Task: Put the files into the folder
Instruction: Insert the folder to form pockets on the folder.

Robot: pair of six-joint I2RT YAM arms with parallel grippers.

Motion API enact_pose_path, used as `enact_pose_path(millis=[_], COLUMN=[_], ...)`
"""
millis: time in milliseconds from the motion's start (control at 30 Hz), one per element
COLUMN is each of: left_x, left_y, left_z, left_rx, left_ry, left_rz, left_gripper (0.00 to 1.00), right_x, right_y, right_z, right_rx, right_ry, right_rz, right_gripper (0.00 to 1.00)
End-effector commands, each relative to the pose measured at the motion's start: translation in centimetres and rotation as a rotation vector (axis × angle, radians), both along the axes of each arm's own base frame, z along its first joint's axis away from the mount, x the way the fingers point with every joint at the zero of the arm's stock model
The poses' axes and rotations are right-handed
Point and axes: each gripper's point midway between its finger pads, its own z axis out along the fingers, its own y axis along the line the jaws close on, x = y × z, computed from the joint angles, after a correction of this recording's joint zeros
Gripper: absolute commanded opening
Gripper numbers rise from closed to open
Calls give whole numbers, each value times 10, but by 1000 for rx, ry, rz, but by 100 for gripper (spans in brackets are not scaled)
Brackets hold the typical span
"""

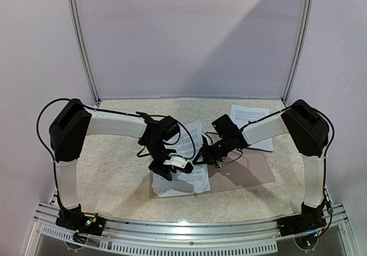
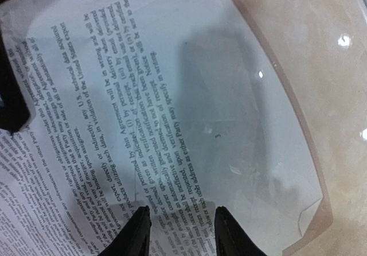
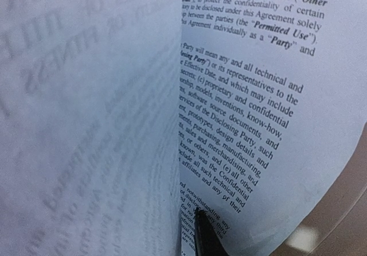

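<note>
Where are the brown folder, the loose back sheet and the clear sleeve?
folder (image 1: 249, 174): top view, its bare brown right half.
loose sheet (image 1: 248, 113): top view, its printed upper part.
clear sleeve (image 2: 275, 152): left wrist view, glossy area near its edge.

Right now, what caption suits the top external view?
Left arm and right arm meet over printed sheets at the tan folder; one more sheet lies farther back.

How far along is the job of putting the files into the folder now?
Done: the folder lies open, and some files already lie on its left half, seemingly under the clear sleeve. In hand: the right tool works at a curled sheet there; its grip is unclear. The left tool hovers open above them. Left: one more sheet lies on the table beyond the folder.
</note>
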Motion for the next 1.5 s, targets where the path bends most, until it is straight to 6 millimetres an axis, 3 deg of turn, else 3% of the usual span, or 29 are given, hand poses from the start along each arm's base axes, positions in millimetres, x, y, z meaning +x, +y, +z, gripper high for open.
enact_pose_path(millis=[0, 300, 400, 533, 667, 767, 933, 1233, 1467], left_x=[2, 16, 29, 56, 75, 81, 84, 95, 97], left_y=[1, 9, 29, 70, 107, 122, 123, 119, 119], left_z=[-2, 29, 39, 39, 23, 8, -9, -23, -28], left_rx=[26, -44, -51, -20, 39, 69, 66, 61, 69], left_ry=[15, -65, -102, -155, -220, -258, -268, -287, -292], left_rz=[16, 104, 184, 342, 482, 539, 576, 597, 597], left_gripper=[46, 49, 50, 50, 50, 49, 50, 49, 49], right_x=[7, 11, 10, 11, 12, 13, 15, 15, 2], right_y=[-4, -16, -17, -14, -13, -14, -14, 1, 3], right_z=[6, 14, 20, 22, 14, 8, 4, -1, 0], right_rx=[-17, -90, -79, -60, -76, -85, -74, -45, -23], right_ry=[-20, -60, -78, -90, -87, -69, -49, -2, 58], right_rz=[-29, -57, -56, -41, -12, -4, 22, 118, 186], right_gripper=[10, 19, 19, 10, 5, 2, 0, 0, 0])
